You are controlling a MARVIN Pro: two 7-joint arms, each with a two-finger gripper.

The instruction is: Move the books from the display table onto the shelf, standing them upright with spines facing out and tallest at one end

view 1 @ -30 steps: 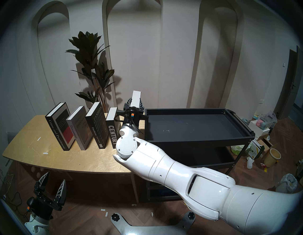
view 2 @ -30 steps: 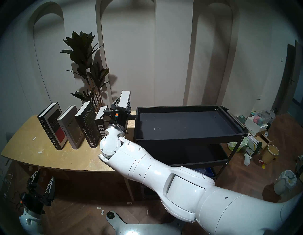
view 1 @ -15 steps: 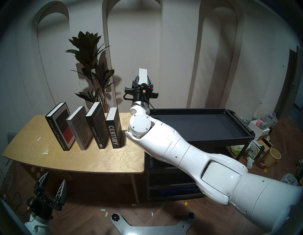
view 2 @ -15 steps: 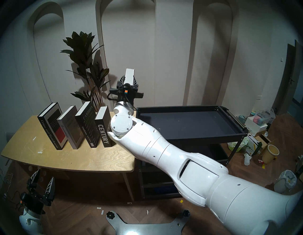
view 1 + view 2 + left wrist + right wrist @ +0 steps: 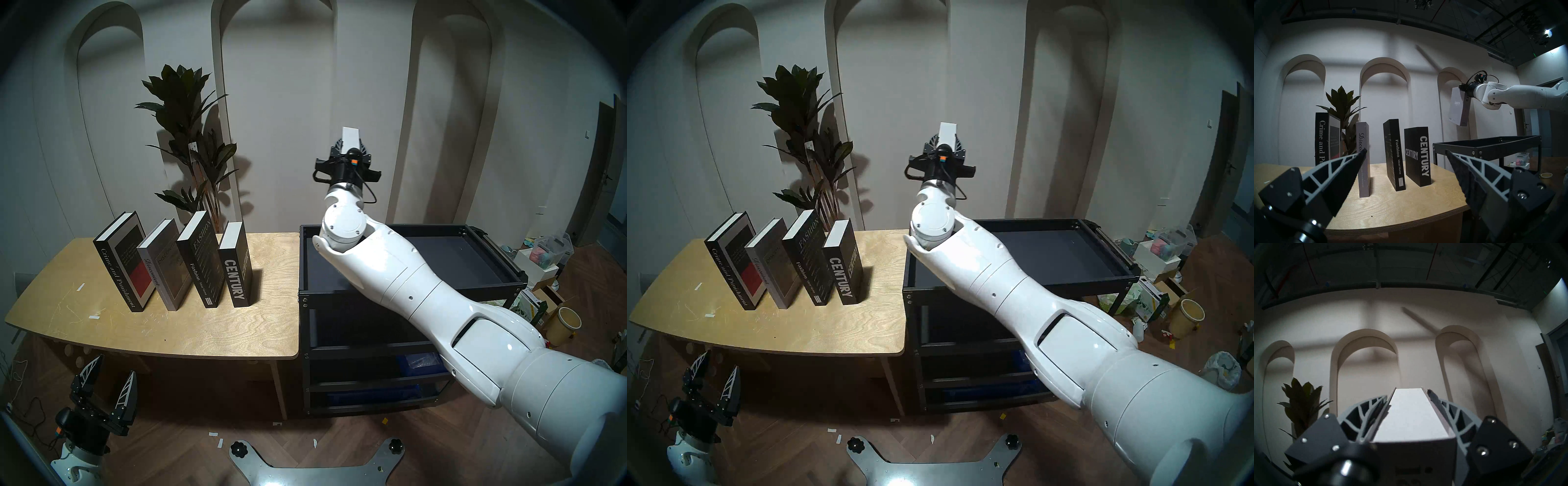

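While the right gripper (image 5: 350,144) hangs high in the air above the near-left corner of the shelf (image 5: 488,284), its two fingers (image 5: 1362,414) are pinched flat against the covers of the grey ianra book (image 5: 1458,108), one on each side, with the white page edges (image 5: 1412,412) running up between them. Seen from the left wrist, that book dangles below the gripper, clear of everything, its lower end tilted a little away from the arm and well above the shelf's black rim. Off to the gripper's left and lower down, four books stand upright in a row on the display table (image 5: 203,325), spines toward the robot: Century (image 5: 235,275) nearest the held book, then Fashion (image 5: 200,261), then Discontent (image 5: 163,268), and Crime and Punishment (image 5: 122,264) farthest away. They stand close but with gaps between them. A leafy plant (image 5: 190,135) rises behind the row, against the arched wall. The left gripper (image 5: 107,383) sits low in front of the table's near edge, well apart from the books, its fingers (image 5: 1339,171) spread wide with nothing between them. The shelf's top tray lies bare beneath and to the right of the carried book.
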